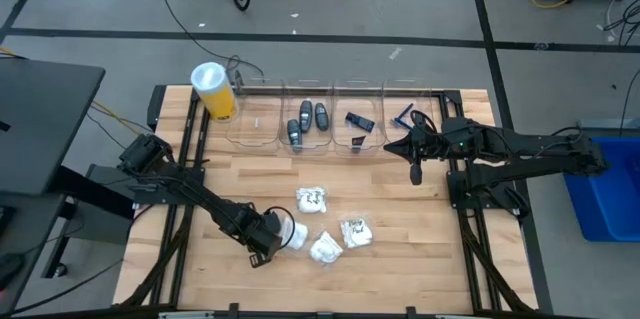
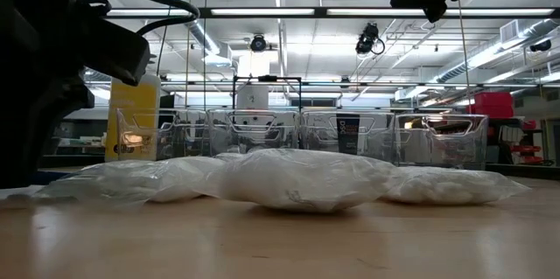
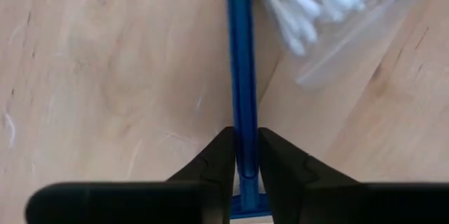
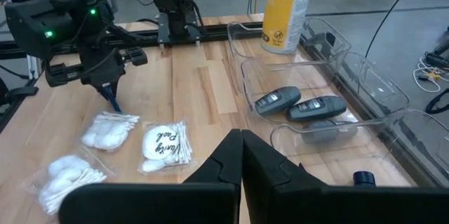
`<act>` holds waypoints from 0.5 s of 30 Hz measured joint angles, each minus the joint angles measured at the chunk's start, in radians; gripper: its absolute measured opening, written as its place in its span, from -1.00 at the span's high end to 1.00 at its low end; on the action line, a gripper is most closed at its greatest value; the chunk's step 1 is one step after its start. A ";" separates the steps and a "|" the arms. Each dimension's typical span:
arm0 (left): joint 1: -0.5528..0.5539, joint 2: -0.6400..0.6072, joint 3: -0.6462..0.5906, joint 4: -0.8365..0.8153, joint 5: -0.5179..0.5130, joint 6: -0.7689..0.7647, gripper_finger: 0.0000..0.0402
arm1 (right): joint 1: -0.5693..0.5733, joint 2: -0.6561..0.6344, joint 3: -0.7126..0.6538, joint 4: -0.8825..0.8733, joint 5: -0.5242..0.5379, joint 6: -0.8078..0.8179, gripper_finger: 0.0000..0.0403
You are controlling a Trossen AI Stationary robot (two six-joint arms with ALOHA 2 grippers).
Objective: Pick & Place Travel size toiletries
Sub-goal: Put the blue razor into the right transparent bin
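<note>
Four small white plastic packets (image 1: 312, 199) on wooden table (image 1: 400, 259), bunched near front. Four clear plastic bins (image 1: 330, 119) in row at back: three dark grey oval pieces (image 1: 305, 119) in second bin. Tall yellow cylinder with white lid (image 1: 213, 91) beside row. Left gripper (image 3: 244, 155) clamped on thin blue razor (image 3: 241, 55), touching one packet. Right gripper (image 4: 242, 147) pinched together, holding nothing, up by last bin.

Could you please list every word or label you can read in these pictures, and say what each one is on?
"Vanity Pack", roughly, in script: on the white packet of cotton swabs; the first word is uncertain.
Print on the yellow cylinder label: too small to read.
Label on a dark item behind the clear bins in the low view: blurred, unreadable.
</note>
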 joint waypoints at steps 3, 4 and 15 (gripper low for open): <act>0.000 0.000 0.000 0.000 0.000 0.000 0.70 | 0.000 0.000 0.000 0.000 0.000 0.000 0.97; 0.000 0.000 0.000 0.000 0.000 0.000 0.71 | 0.000 0.000 0.000 0.000 0.000 0.000 0.97; 0.000 0.000 0.000 -0.002 -0.001 0.000 0.74 | 0.000 0.000 0.000 0.000 0.000 0.000 0.97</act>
